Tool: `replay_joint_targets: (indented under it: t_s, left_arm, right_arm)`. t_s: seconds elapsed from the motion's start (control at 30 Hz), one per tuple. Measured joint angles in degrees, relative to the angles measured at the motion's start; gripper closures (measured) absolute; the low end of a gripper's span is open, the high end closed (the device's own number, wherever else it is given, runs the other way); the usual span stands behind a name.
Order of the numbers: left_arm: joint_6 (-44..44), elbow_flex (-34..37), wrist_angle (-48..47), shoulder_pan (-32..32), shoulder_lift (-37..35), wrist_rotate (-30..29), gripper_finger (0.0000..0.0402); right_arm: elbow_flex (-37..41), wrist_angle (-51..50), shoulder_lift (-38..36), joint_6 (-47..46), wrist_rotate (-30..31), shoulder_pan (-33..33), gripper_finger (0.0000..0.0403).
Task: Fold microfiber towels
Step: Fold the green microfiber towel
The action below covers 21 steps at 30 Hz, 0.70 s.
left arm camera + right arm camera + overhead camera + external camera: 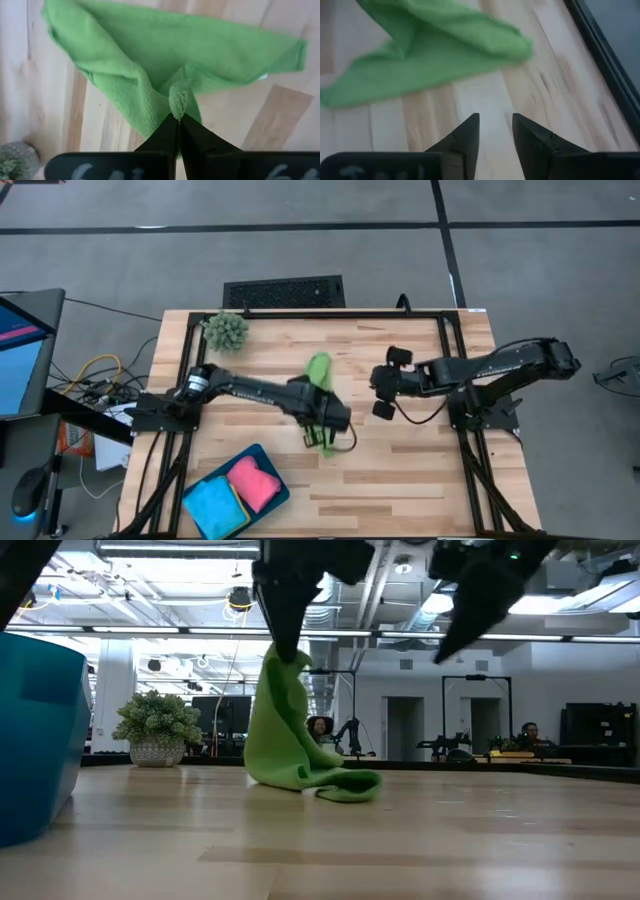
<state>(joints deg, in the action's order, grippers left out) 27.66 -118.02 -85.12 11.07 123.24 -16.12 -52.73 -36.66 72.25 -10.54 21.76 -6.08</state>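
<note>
Green microfiber towel [319, 370] hangs near the middle of the wooden table [420, 470], lifted by one pinched point while its lower part trails on the boards. The left gripper [178, 119] has its fingers pressed together on a small bunch of the cloth, and in the low view the towel drapes down from that pinch in a limp cone, its bottom edge curled on the tabletop. The right gripper [496, 131] hovers just beside the towel on the right arm's side, its fingers parted with bare wood showing between them, holding nothing. At the table's near left corner sits a dark teal-blue tray [272, 460], and inside it lie a bright blue towel [215, 502] and a pink towel [254, 483], side by side and folded small. A spiky green ball plant [227, 331] stands at the far left corner, well apart from the green towel.
</note>
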Motion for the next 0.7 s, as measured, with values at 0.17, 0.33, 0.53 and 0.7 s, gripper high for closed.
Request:
replay_joint_targets:
  t_s: [0.17, 0.33, 0.53, 0.7]
  left_arm:
    - [-0.27, 0.0, -0.47, 4.98, 0.0, -2.99, 0.04]
    - [-2.25, 0.0, -2.41, 8.96, 0.0, -4.59, 0.0401]
    - [-3.22, 0.02, -4.26, 10.11, -0.02, -4.0, 0.0401]
    - [-2.64, 0.17, -4.56, 11.56, -0.07, -3.7, 0.0401]
  right_arm:
    - [-0.02, 11.1, 4.78, 16.4, -9.82, 3.69, 0.0237]
    - [-0.02, 20.02, 11.81, 28.45, -17.46, 7.74, 0.02]
    - [-0.86, 29.67, 20.34, 33.95, -21.76, 13.46, 0.0176]
    - [-8.09, 33.7, 28.96, 29.84, -30.17, 17.76, 0.0179]
